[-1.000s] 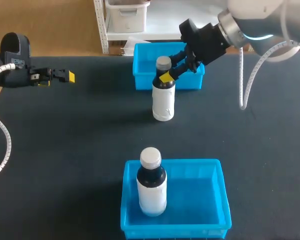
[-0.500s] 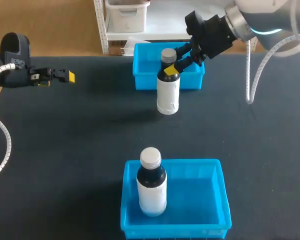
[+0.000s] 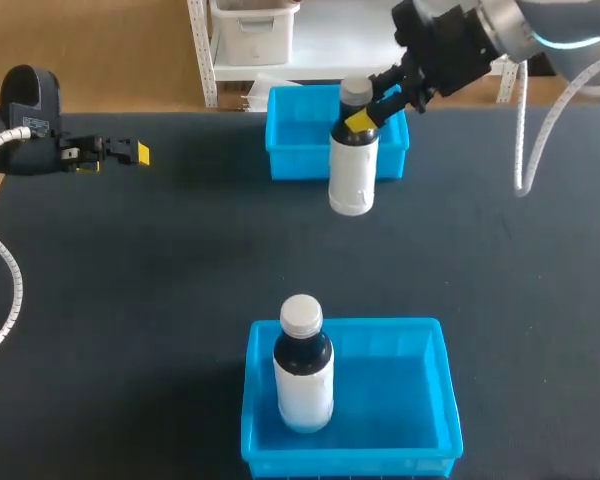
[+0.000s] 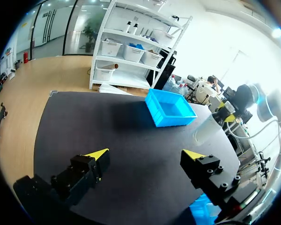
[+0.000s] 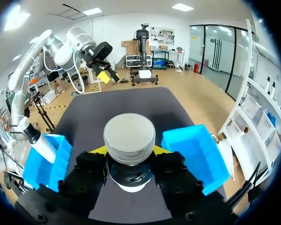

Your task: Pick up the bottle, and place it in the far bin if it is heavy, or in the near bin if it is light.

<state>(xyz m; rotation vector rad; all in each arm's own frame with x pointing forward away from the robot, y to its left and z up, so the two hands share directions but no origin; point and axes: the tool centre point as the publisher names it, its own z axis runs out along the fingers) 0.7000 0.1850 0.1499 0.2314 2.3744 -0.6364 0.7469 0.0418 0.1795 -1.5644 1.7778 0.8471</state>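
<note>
My right gripper [image 3: 364,113] is shut on the neck of a white bottle [image 3: 352,168] with a grey cap and dark shoulder, holding it in the air in front of the far blue bin [image 3: 290,140]. In the right wrist view the grey cap [image 5: 129,137] sits between my yellow-tipped fingers [image 5: 99,150], with the far bin [image 5: 195,152] beside them. A second white-capped bottle [image 3: 302,365] stands upright in the near blue bin [image 3: 410,390]. My left gripper [image 3: 130,152] rests open at the table's far left edge; its fingers [image 4: 96,159] hold nothing.
The black table [image 3: 160,280] stretches bare between the two bins. In the left wrist view the far bin [image 4: 171,108] lies ahead of the gripper, with my right arm [image 4: 267,101] beyond it. The near bin [image 5: 42,161] with its bottle shows beside my right gripper.
My right gripper has lifted the grey-capped bottle and carried it right and toward the far bin. The left arm has stayed still.
</note>
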